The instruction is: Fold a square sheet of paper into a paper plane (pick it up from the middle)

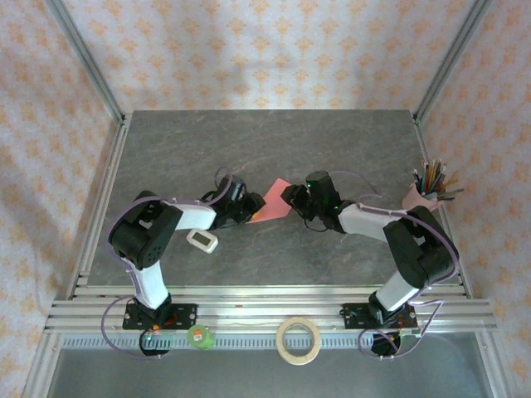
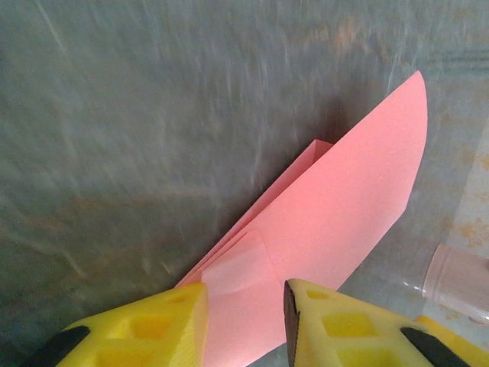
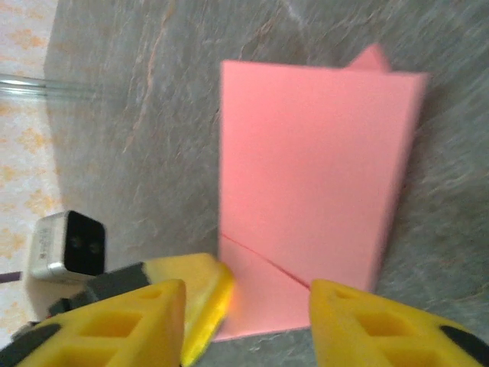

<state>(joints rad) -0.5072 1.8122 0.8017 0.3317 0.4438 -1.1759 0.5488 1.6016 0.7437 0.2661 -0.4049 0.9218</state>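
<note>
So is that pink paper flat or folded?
Folded: the pink paper shows overlapping layers and a diagonal crease across its near corner.

The paper [image 1: 272, 201] lies at the middle of the table [image 1: 249, 141], between the two grippers: the left gripper [image 1: 251, 206] at its left edge, the right gripper [image 1: 291, 197] at its right edge. Each gripper's fingers stand either side of the paper's near end, with a gap between them. A gadget [image 1: 202, 240] lies on the table nearer the bases, left of the paper. A cup of pens [image 1: 427, 191] stands at the table's right edge. A tape roll [image 1: 299, 340] lies on the near rail, between the arm bases.
</note>
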